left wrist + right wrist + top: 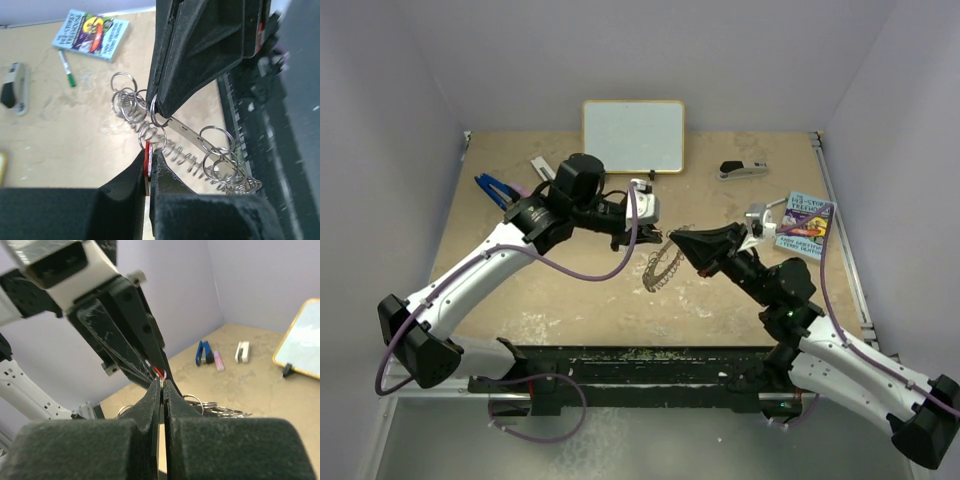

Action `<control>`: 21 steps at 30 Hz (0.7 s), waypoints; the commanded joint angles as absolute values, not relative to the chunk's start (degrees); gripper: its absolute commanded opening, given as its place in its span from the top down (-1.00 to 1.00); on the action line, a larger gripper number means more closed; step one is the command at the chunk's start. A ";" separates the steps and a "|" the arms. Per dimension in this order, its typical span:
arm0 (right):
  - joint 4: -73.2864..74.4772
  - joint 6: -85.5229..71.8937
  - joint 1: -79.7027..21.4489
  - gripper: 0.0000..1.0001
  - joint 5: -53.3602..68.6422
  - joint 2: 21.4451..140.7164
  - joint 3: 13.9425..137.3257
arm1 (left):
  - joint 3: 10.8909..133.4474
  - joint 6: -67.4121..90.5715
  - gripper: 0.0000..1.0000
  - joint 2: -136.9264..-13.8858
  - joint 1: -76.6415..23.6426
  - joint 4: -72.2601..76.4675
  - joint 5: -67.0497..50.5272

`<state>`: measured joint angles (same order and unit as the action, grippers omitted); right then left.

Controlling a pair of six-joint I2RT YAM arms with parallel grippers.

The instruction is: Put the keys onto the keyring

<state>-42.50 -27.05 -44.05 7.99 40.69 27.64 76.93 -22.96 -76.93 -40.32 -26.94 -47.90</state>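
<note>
The left gripper [149, 156] has its jaws clamped on the red-headed key [147, 172], while the right gripper [162, 386] has its jaws pinched shut on the keyring [187, 131].

Your desk [570, 300] is a mottled beige slab with scuffed pale patches, boxed in on three sides by plain lavender-grey walls [740, 60], a thin metal rail [856, 285] runs down its right edge, and the light's soft and even.
</note>
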 commanded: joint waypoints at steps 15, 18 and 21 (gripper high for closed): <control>-26.63 -33.61 -44.03 -0.34 -13.85 48.75 31.24 | 80.21 -56.62 0.94 -82.89 -40.07 -29.25 -20.77; -17.55 -36.27 -43.42 -0.59 -21.41 49.78 33.57 | 79.51 -59.05 0.94 -85.65 -40.03 -26.80 -19.24; -6.98 -39.53 -42.55 -0.86 -26.42 50.92 36.29 | 77.11 -62.78 0.94 -89.26 -40.04 -22.10 -14.15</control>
<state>-19.20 -34.70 -43.66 -15.51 50.30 30.74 79.53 -56.36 -85.86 -40.16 -30.94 -19.70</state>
